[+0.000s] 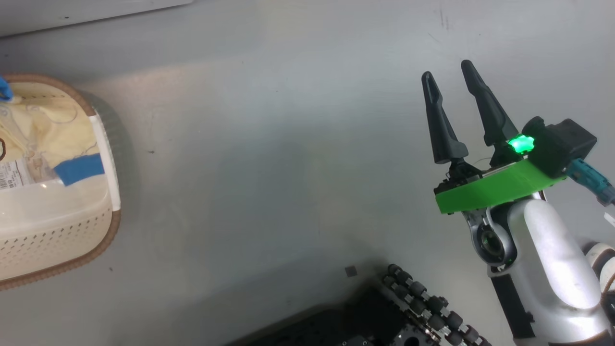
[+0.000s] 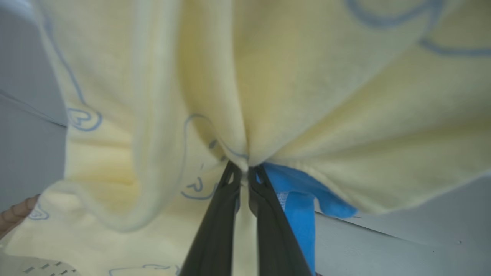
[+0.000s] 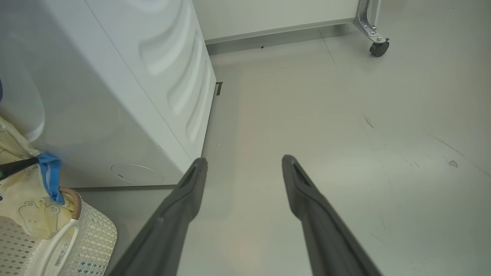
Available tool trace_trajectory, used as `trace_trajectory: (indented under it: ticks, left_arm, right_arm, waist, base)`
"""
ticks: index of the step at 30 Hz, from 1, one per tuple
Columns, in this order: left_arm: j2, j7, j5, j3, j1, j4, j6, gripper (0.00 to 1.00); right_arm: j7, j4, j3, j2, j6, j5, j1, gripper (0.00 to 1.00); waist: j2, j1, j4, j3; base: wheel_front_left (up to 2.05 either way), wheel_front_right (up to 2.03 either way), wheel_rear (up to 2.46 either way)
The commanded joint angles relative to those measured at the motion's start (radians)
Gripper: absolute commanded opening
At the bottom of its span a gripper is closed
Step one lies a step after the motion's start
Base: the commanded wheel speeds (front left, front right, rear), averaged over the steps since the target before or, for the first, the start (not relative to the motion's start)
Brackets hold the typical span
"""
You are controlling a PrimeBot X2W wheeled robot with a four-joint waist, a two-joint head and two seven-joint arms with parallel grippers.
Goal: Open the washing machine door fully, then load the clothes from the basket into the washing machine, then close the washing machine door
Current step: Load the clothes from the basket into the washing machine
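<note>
The left gripper point(image 2: 244, 170) has its jaws pinched shut on a fold of the clothes point(image 2: 307, 96) just above the basket point(image 1: 62, 226), likely to carry them to the washer point(image 3: 115, 96), while the right gripper point(image 1: 447, 71) hangs well apart from the basket, jaws wide.

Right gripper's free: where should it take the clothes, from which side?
Probably the slack fold of the clothes hanging above the basket rim, from the open floor side: the left gripper pinches the top, the washing machine stands behind.
</note>
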State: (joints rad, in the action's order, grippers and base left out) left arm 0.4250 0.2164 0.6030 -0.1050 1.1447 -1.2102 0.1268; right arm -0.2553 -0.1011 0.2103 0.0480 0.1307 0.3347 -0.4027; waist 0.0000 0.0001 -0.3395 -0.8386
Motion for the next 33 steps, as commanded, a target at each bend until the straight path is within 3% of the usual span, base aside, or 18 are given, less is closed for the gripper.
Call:
trace_trajectory:
  ticks: [1, 8, 20, 33]
  left_arm:
    - [0.079, 0.040, 0.007, 0.016, 0.061, 0.087, 0.003, 0.00]
    - [0.099, 0.045, 0.011, -0.007, 0.011, 0.180, 0.004, 0.00]
    - [0.086, 0.045, -0.045, 0.072, -0.157, 0.396, 0.004, 0.00]
    - [0.102, 0.045, -0.102, 0.162, -0.245, 0.613, 0.004, 0.00]
  right_arm:
    - [-0.006, 0.026, 0.010, 0.002, 0.000, -0.003, 0.012, 1.00]
    - [-0.006, 0.015, 0.017, 0.002, 0.000, -0.007, 0.012, 1.00]
    - [-0.006, -0.011, 0.018, 0.002, 0.000, -0.012, 0.033, 1.00]
    - [-0.006, -0.017, 0.036, 0.002, 0.000, 0.003, 0.039, 1.00]
  waist:
    - [0.0000, -0.0001, 0.002, 0.005]
    - [0.0000, -0.0001, 0.013, 0.046]
    - [0.0000, -0.0001, 0.025, 0.141]
    - [0.0000, -0.0001, 0.025, 0.150]
  base:
    - [0.00, 0.00, 0.00]
    - [0.00, 0.00, 0.00]
    - [0.00, 0.00, 0.00]
    - [0.00, 0.00, 0.00]
